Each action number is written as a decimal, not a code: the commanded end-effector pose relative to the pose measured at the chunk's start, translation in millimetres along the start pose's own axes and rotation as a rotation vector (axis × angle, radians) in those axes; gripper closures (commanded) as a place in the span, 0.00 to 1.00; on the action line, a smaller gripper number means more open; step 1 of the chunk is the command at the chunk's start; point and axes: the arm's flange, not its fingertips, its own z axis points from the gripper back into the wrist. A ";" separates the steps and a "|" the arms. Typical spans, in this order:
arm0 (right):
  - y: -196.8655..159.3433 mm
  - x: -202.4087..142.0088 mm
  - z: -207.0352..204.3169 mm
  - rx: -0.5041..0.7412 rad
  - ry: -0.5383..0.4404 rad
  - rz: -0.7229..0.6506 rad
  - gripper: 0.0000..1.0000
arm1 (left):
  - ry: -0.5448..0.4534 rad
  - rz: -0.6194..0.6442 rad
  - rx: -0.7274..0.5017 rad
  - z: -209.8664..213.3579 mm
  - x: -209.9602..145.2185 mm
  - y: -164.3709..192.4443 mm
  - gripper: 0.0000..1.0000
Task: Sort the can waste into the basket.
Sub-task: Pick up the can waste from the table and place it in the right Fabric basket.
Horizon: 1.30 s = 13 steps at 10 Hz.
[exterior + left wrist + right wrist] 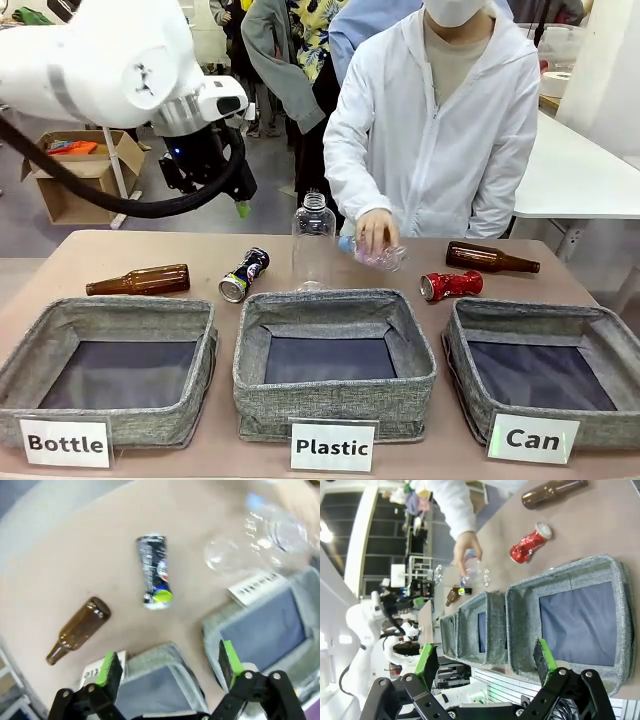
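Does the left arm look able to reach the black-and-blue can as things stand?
Probably yes. The left arm hangs above the table, jaws open. The black-and-blue can lies alone on it, apart from the brown bottle and the upright clear bottle.

Left arm (100,60) comes in from the upper left, wrist bent downward – the left end effector (169,664) hangs in the air, green pads (107,667) spread wide, holding nothing. Same deal for the right end effector (485,662) – fingers apart, empty

Slim black-and-blue metal can (244,274) and shiny red metal can (451,285) show silver ends — rectangular grey woven-fabric basket (540,312), dark lining.
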 end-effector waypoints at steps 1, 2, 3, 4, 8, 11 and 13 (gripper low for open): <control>0.4 3.4 1.4 0.025 -0.010 0.026 0.00 | 0.031 0.053 -0.017 -29.3 25.9 7.8 0.00; 0.4 3.4 1.4 0.025 -0.010 0.026 0.00 | 0.046 0.070 -0.027 -50.0 26.1 19.3 0.00; 0.4 3.4 1.4 0.025 -0.010 0.026 0.00 | 0.053 0.067 -0.058 -48.2 13.0 28.2 0.00; 0.4 3.4 1.4 0.025 -0.010 0.026 0.00 | 0.030 0.046 -0.132 -24.9 -7.7 43.8 0.00; 0.4 3.4 1.4 0.025 -0.010 0.026 0.00 | -0.070 -0.002 -0.265 43.7 -139.8 110.5 0.00; 0.4 3.4 1.4 0.025 -0.010 0.026 0.00 | -0.087 -0.057 -0.334 16.8 -127.4 101.0 0.00; 0.4 3.4 1.4 0.025 -0.010 0.026 0.00 | -0.043 -0.147 -0.271 2.5 -68.2 63.4 0.00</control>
